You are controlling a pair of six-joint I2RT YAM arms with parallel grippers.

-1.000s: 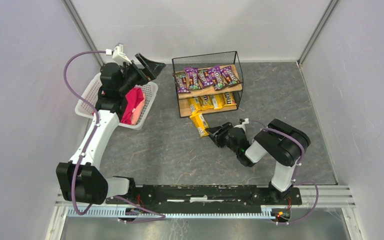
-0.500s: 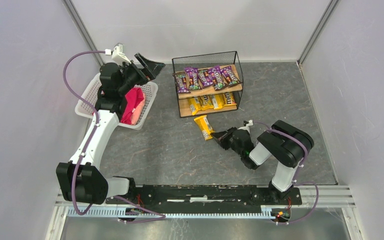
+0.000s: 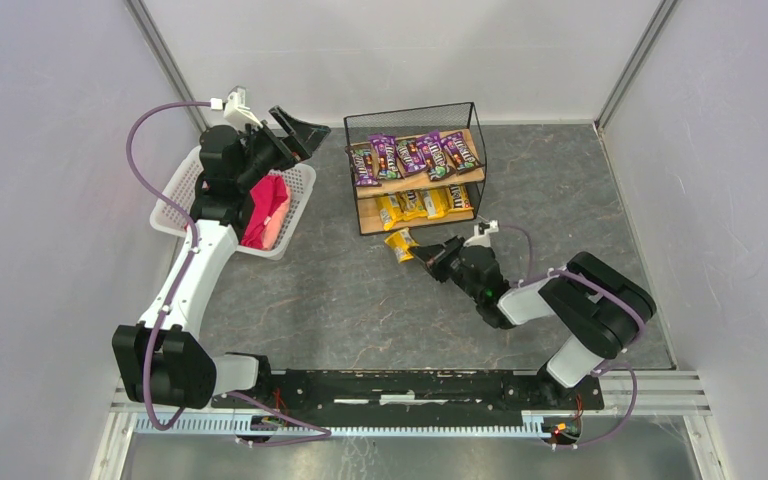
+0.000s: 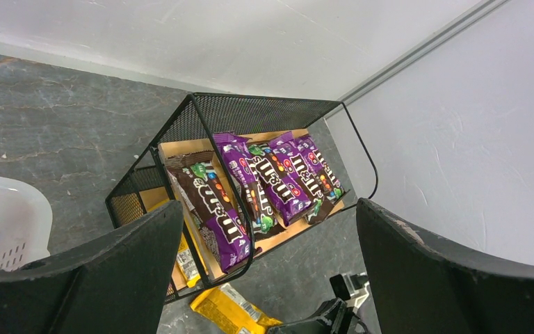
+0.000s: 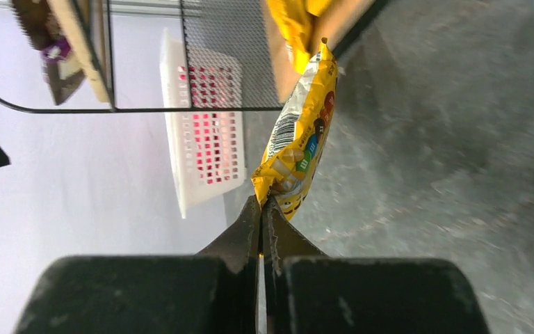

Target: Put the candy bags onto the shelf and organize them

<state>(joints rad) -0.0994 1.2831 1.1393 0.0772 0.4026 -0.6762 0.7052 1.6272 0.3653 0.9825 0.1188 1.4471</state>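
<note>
The shelf (image 3: pixel 415 125) stands at the back middle, with several purple candy bags (image 3: pixel 415 155) on its top board and several yellow ones (image 3: pixel 425 204) on the lower board. My right gripper (image 3: pixel 426 256) is shut on the end of a yellow candy bag (image 3: pixel 400 243), just in front of the shelf's lower left corner. In the right wrist view the bag (image 5: pixel 299 142) hangs from my shut gripper (image 5: pixel 262 203), its far end by the lower board. My left gripper (image 3: pixel 300 126) is open and empty, held above the white basket, looking down on the shelf (image 4: pixel 201 111).
A white lattice basket (image 3: pixel 175 195) at the left holds a pink-red soft bundle (image 3: pixel 268 210). Grey walls close in the floor on three sides. The arms' base rail (image 3: pixel 410 385) runs along the near edge.
My right gripper has carried the yellow bag from the floor up and back toward the shelf's lower front left. The right elbow has swung out to the right. The left arm has not moved.
</note>
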